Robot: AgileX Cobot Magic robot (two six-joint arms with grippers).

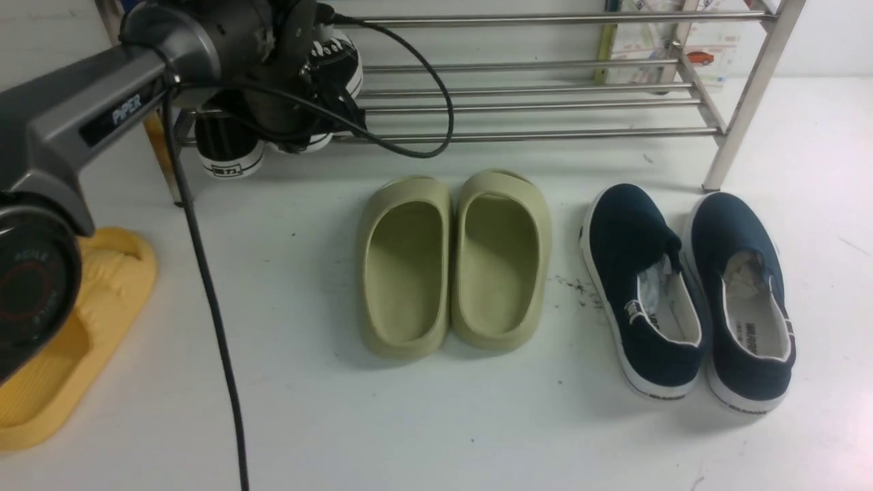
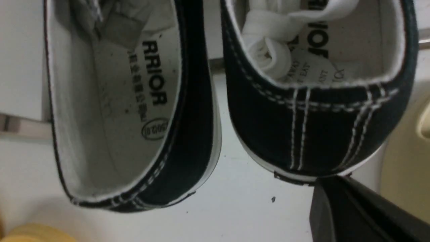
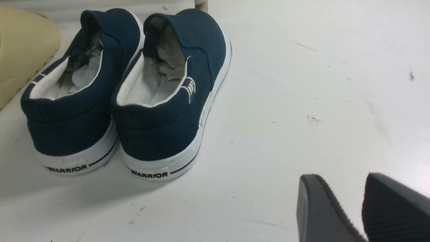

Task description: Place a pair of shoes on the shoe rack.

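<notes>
Locate both sneakers [image 1: 228,150] on the rack's [image 1: 545,106] left end, heels overhanging. The left end effector [image 1: 293,119], closed, hangs directly at those heels. The right end effector [image 3: 346,181] stands parted over the surface [image 3: 302,84].

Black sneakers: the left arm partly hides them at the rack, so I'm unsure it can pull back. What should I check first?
1. Black sneakers resting on the shoe rack: ok; one heel overhangs the front bar.
2. Left gripper free of them: cannot tell.
3. Arm cable clear of the bars: not ok, it loops across them.
4. Right gripper open, empty: ok.
5. Olive slides and navy slip-ons clear of the rack: ok.
</notes>
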